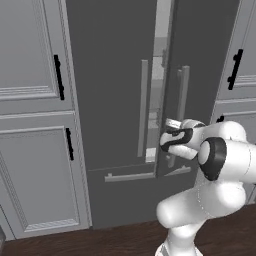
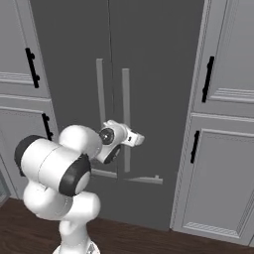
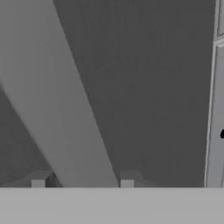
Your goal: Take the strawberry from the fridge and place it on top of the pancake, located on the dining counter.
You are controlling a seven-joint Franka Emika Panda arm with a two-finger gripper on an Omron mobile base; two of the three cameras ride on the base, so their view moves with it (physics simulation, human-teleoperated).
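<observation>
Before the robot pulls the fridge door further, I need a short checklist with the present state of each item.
1. Gripper straddles the right door's handle: ok, the bar runs between both fingertips.
2. Gripper clamped on the bar: cannot tell.
3. Fridge door already cracked: ok, a pale gap shows in the left base view.
4. Gap wide enough to reach in: not ok.
5. Strawberry located: cannot tell, the inside is hidden.

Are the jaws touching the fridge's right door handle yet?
Cannot tell. In the hand view the handle passes between the gripper jaws, but their tips are barely visible, so contact isn't clear.
</observation>
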